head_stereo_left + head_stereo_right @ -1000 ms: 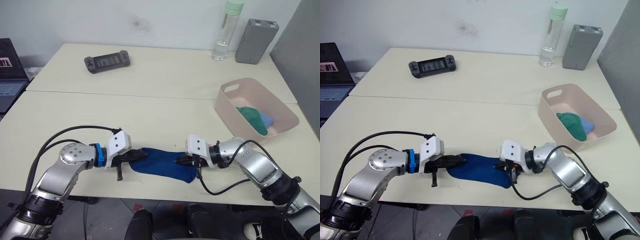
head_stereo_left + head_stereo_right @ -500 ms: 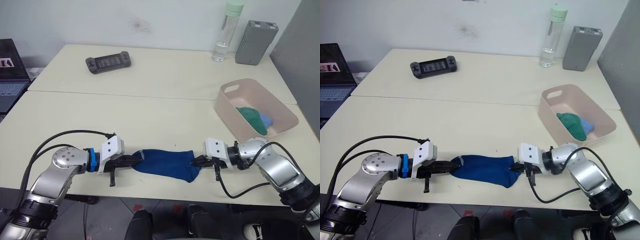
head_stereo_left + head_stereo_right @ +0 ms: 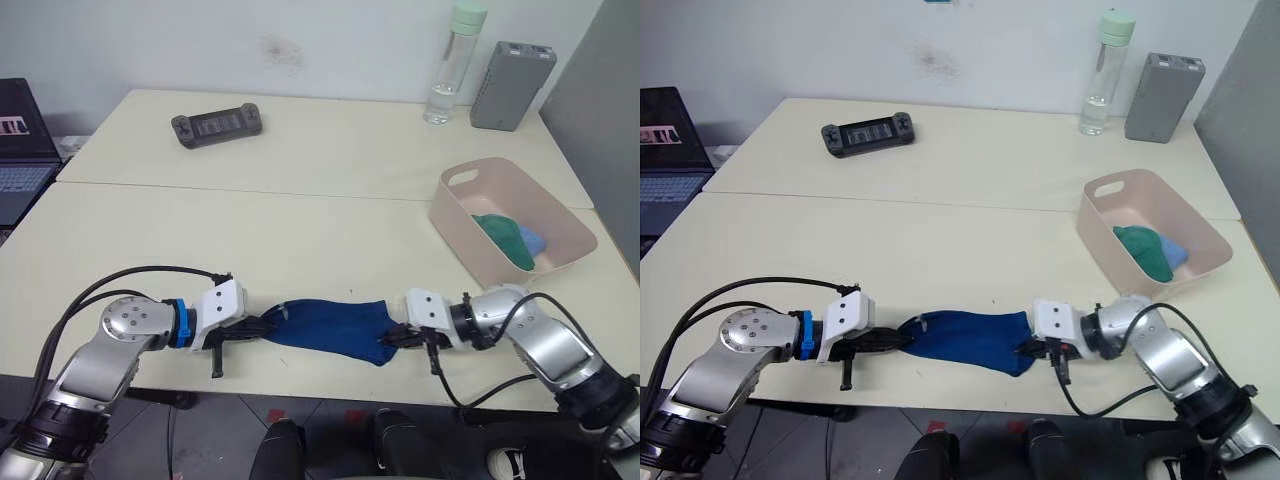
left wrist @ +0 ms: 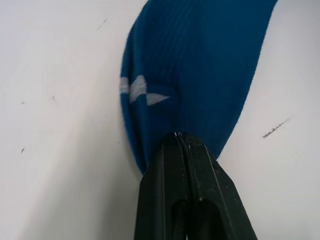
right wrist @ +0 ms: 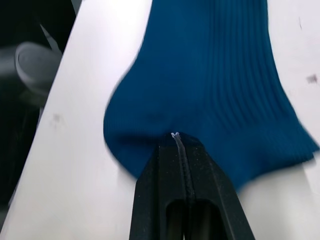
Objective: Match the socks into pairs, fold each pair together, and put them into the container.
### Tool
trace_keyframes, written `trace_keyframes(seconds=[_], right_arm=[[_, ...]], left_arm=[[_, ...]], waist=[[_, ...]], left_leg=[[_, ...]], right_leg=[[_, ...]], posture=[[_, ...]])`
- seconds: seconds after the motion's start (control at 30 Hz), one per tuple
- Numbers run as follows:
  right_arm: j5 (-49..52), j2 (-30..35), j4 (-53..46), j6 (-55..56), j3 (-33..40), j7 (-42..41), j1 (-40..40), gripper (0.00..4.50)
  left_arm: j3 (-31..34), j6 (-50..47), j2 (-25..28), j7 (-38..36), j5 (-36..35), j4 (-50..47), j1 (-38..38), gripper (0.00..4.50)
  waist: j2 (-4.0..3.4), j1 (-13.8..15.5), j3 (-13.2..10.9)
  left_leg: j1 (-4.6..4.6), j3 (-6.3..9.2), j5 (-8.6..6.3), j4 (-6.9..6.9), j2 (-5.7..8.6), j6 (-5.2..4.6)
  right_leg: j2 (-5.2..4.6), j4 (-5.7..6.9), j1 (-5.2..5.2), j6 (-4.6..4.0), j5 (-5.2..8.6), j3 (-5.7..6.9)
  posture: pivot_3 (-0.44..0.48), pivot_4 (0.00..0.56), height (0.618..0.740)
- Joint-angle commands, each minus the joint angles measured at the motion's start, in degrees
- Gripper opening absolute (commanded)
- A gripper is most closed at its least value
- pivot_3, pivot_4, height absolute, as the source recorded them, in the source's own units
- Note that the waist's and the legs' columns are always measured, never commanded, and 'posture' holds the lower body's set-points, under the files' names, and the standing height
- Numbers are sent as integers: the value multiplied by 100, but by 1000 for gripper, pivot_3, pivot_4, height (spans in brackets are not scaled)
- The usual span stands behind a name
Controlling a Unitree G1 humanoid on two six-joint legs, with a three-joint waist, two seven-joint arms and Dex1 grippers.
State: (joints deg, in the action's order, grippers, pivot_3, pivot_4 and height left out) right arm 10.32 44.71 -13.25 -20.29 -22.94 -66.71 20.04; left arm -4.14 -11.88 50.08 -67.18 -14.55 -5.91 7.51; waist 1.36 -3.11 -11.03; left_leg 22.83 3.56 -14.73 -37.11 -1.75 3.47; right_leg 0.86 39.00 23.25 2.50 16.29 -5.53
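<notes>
A dark royal blue sock (image 3: pixel 335 326) lies stretched flat near the table's front edge. My left gripper (image 3: pixel 270 323) is shut on its left end, where small white marks show (image 4: pixel 142 91). My right gripper (image 3: pixel 393 336) is shut on its right end (image 5: pixel 200 100). The pale pink container (image 3: pixel 560 262) stands at the right of the table. Inside it lie a green sock (image 3: pixel 503 238) and a light blue sock (image 3: pixel 533 240).
A black handheld game console (image 3: pixel 215 124) lies at the far left of the table. A clear water bottle (image 3: pixel 448 68) and a grey ribbed box (image 3: pixel 510 70) stand at the far right. A laptop (image 3: pixel 20 150) sits off the left side.
The sock was stretched out between the two grippers over the last second. My right gripper moved right, then slightly back left. My left gripper shifted left.
</notes>
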Motion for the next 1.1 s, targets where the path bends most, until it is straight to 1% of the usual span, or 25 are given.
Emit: trace_keyframes(seconds=[0.03,0.1,0.17,0.27,0.37,0.4,0.57,0.63,0.83,0.87,0.9,0.93,1.1], right_arm=[[259,217,-298,-104,359,-204,-169,30],[700,211,-646,-601,624,-174,-220,30],[1204,104,-987,-1291,923,58,-268,30],[1601,-124,-1183,-2102,1313,621,-379,575],[1616,-245,-1145,-2369,1461,1002,-500,1575],[1607,-293,-1107,-2416,1462,1102,-544,1976],[1315,-364,-1026,-2542,1126,1494,-631,3729],[1378,-362,-1120,-2831,980,1542,-631,4470],[1196,-685,-999,-2833,636,1813,-562,4490],[1184,-733,-944,-2810,589,1797,-531,4197],[1154,-758,-886,-2749,526,1757,-504,4098],[1123,-781,-841,-2698,482,1730,-487,3865],[1234,-867,-728,-2763,491,1622,-383,2134]], left_arm=[[292,38,48,-156,-299,-133,-101,9],[390,30,-9,-179,-470,-305,-173,9],[490,-57,-82,-105,-628,-466,-251,9],[585,-64,-126,-46,-726,-614,-355,0],[621,-103,-139,14,-738,-699,-417,0],[615,-120,-145,30,-743,-736,-434,0],[567,-168,-206,93,-749,-841,-430,0],[565,-209,-220,104,-760,-879,-408,0],[566,-231,-211,111,-759,-906,-401,0],[566,-242,-213,119,-762,-924,-398,0],[566,-256,-214,128,-768,-939,-391,0],[567,-269,-214,138,-775,-949,-386,0],[591,-304,-196,168,-802,-1009,-374,0]], waist=[[0,1,0],[0,4,0],[0,-1,0],[1,-1,0],[1,4,0],[1,4,0],[1,2,0],[1,1,0],[6,-36,9],[6,-38,9],[6,-39,9],[6,-38,10],[7,-35,11]], left_leg=[[0,0,0,0,0,0],[1,0,0,0,0,0],[1,1,0,0,-2,0],[1,5,0,-2,-4,0],[1,4,0,-4,-1,0],[2,3,0,-4,0,0],[1,2,0,-4,0,0],[1,1,0,-5,0,0],[-5,1,0,-4,-6,0],[-7,0,0,-4,-6,0],[-7,-1,1,-4,-6,0],[-7,-1,1,-4,-6,-1],[-7,-2,2,-4,-6,-1]], right_leg=[[0,0,0,0,0,0],[0,0,0,0,0,-1],[0,1,1,0,0,0],[1,5,0,-1,-1,1],[1,5,-2,0,0,0],[0,4,-2,0,0,0],[1,3,-2,0,0,-1],[1,3,-1,0,0,-1],[6,5,-2,0,0,-2],[6,5,-3,0,0,-2],[6,5,-3,0,0,-3],[6,5,-3,0,0,-3],[6,5,-4,0,0,-3]], posture=[[0,150,740],[0,150,740],[0,150,740],[0,150,740],[0,150,740],[0,150,740],[0,150,740],[0,150,740],[0,150,740],[0,150,740],[0,150,740],[0,150,740],[0,150,740]])
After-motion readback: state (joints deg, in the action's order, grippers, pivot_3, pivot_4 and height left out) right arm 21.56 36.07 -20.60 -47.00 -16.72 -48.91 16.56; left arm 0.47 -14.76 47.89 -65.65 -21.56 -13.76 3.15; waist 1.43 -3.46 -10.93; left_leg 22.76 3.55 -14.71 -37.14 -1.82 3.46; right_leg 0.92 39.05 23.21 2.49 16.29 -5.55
